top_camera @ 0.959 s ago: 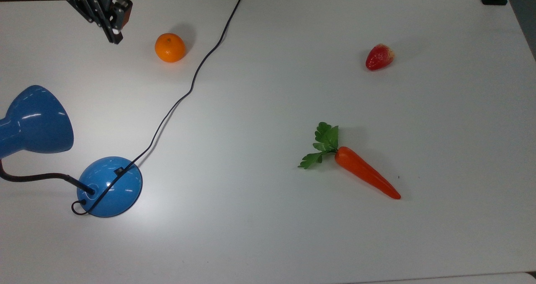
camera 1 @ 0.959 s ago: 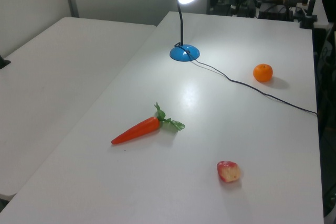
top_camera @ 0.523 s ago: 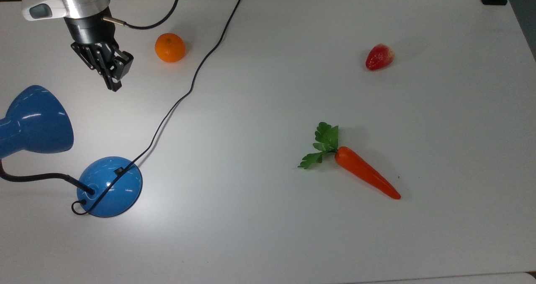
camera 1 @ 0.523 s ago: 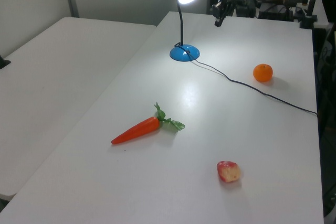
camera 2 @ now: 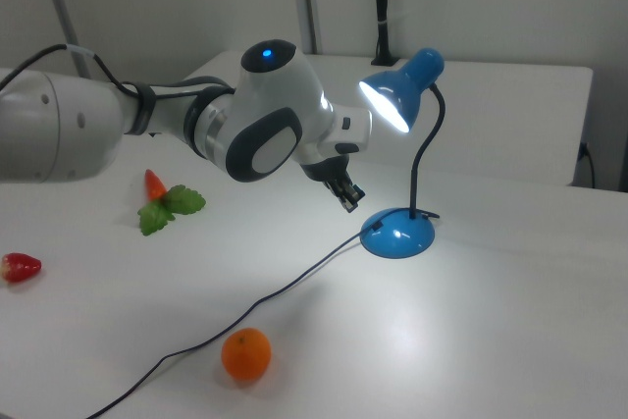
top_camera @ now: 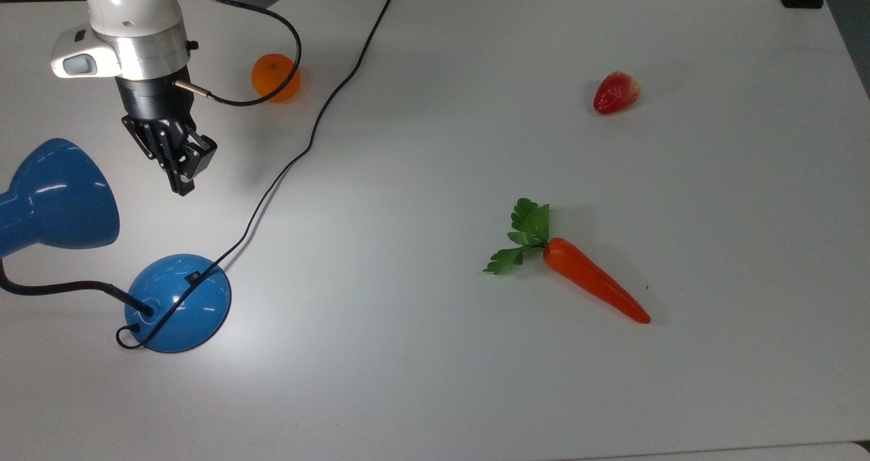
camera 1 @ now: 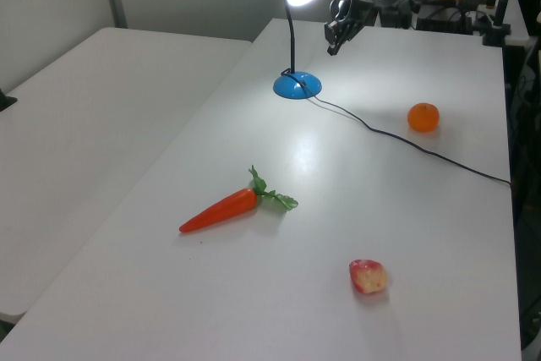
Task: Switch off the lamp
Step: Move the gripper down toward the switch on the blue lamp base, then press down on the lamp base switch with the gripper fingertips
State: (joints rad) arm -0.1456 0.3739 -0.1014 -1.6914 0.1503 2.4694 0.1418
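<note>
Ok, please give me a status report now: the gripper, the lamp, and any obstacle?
Gripper shut, holding nothing, hovering short of the lamp base. Lamp lit, switch untouched. Lamp cord trails beside the approach; orange well clear.

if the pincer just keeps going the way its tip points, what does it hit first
Probably bare table just short of the lamp. In the top view the pincer points down toward the lamp's base with only white surface between. Its height above the table is hard to judge, so it might reach the base instead.
</note>
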